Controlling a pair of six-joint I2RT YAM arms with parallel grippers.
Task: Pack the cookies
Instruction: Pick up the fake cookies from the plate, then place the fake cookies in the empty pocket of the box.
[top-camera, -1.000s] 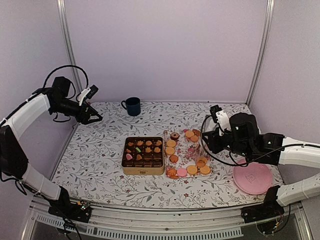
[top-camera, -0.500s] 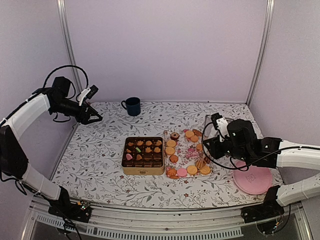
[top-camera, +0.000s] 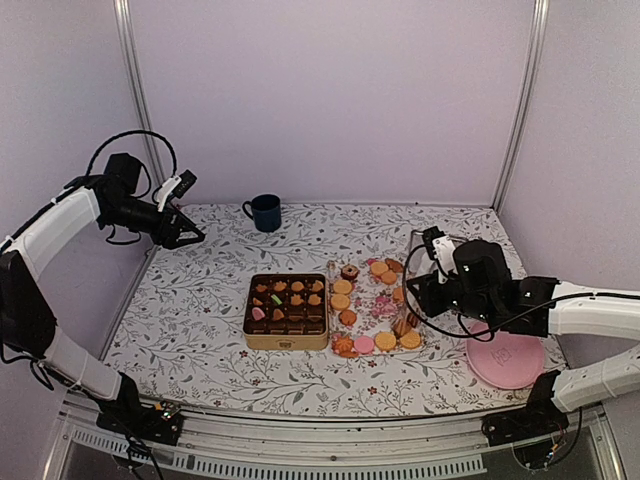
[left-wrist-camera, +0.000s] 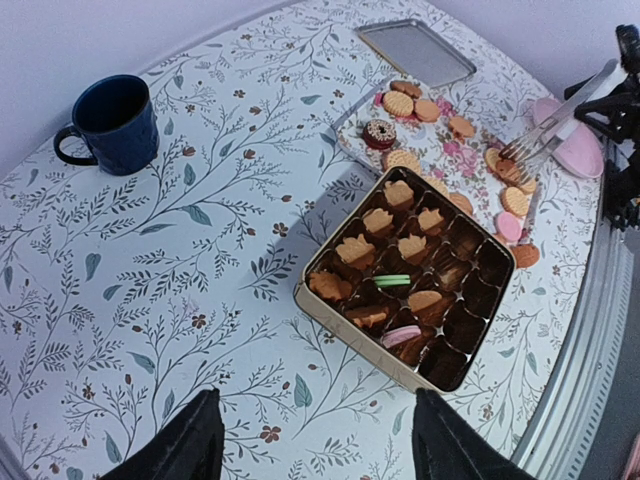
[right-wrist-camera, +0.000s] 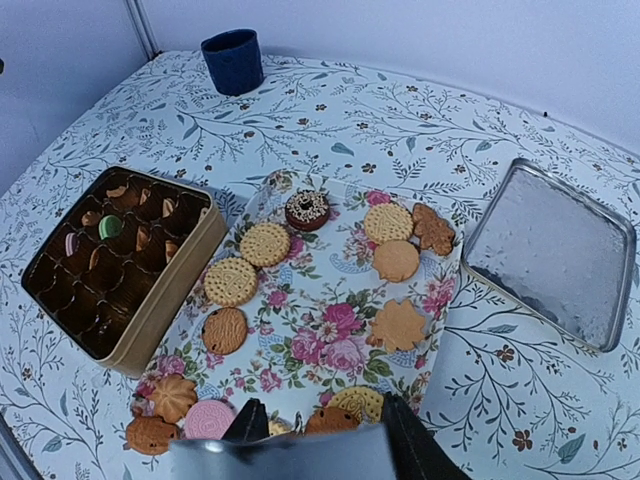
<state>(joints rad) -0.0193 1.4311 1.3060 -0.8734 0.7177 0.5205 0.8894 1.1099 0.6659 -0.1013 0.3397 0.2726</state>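
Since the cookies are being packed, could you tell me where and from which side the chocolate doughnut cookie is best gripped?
Grip the chocolate doughnut cookie across its outer rim, coming straight down from above. It lies flat on the floral tray and looks thicker than its neighbours, so its sides probably offer purchase. Keep clear of the round biscuit beside it.

**Cookies crowd a floral tray beside an open tin**

At the bottom edge, the right gripper (right-wrist-camera: 322, 438) grips a grey metal strip (right-wrist-camera: 285, 455) between its dark fingers (right-wrist-camera: 250, 420). Beyond it, a rose-patterned tray (right-wrist-camera: 330, 345) carries the cookies (right-wrist-camera: 231, 281): golden rounds, flower shapes, a pink cookie (right-wrist-camera: 207, 420) and a sprinkled chocolate ring (right-wrist-camera: 307, 209). Just left of the tray, a gold tin (right-wrist-camera: 175, 290) holds more in brown compartments, among them a green cookie (right-wrist-camera: 111, 227). A silver lid (right-wrist-camera: 550, 255) lies to the right, and a navy mug (right-wrist-camera: 232, 60) stands at the back.
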